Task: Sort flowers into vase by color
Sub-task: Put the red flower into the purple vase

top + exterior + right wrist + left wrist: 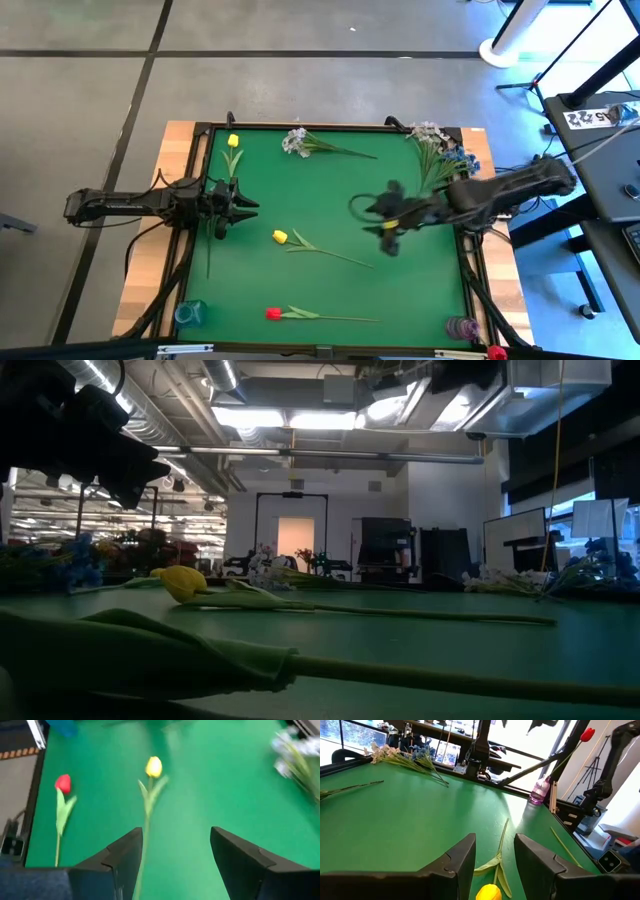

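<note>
High view first: we take the green table mat as our landmark, and every flower we can find but one red tulip lies flat on it or at its edge, so we judge the sorting barely begun.

At the mat's far right corner sits the biggest bunch, a mixed spray of white and pale blue blossoms, with both colours in one heap. Along the far edge, toward the middle, lies a smaller pale spray with its stem trailing to the right. A yellow tulip lies near the mat's centre, a second yellow tulip at its far left corner, and a red tulip along its near edge.

We see a blue vase at the mat's near left corner and a pinkish-purple vase at the near right corner; we can make out no stems in the blue one, but a red tulip stands in the other.

We have the right gripper above the mat, right of centre, fingers apart and holding nothing, with the central tulip's stem between them in the wrist view. The left gripper hovers at the mat's left edge, fingers apart and empty. All the flowers but the red tulip in the vase are left to place.
</note>
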